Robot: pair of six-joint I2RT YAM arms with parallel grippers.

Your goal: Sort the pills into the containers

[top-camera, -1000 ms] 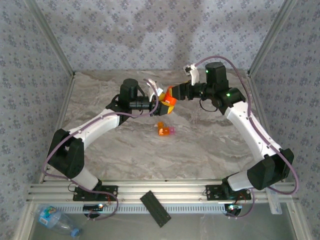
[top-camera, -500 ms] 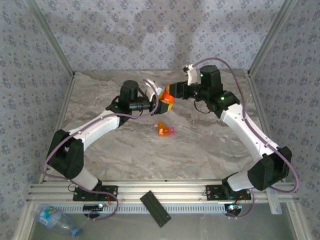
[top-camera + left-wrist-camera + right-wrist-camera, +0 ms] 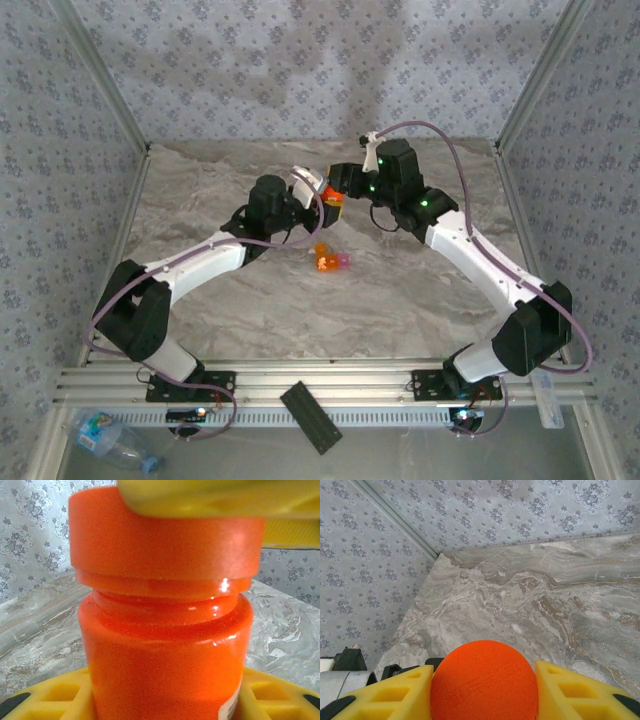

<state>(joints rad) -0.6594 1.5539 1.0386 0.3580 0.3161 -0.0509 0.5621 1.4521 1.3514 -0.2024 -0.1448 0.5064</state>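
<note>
The orange pill bottle (image 3: 165, 655) stands upright between the yellow fingers of my left gripper (image 3: 162, 702), which is shut on its body. From above, my right gripper (image 3: 484, 692) is shut on the bottle's round orange cap (image 3: 484, 677), and its yellow fingers hold the cap's sides. In the top view the two grippers meet over the table's back middle, left gripper (image 3: 318, 207) and right gripper (image 3: 340, 188) on the bottle (image 3: 331, 211). The tiny orange compartment (image 3: 324, 262) with its pale pink piece (image 3: 344, 262) lies on the table just in front. No pills are visible.
A black flat bar (image 3: 311, 416) lies on the front metal rail. A plastic water bottle (image 3: 110, 438) lies at the near left corner. Patterned walls and metal posts close in the marble table (image 3: 400, 300) on three sides.
The right arm has swung left and its wrist has turned over the cap. The left wrist has shifted slightly right and nearer, with the bottle still in it.
</note>
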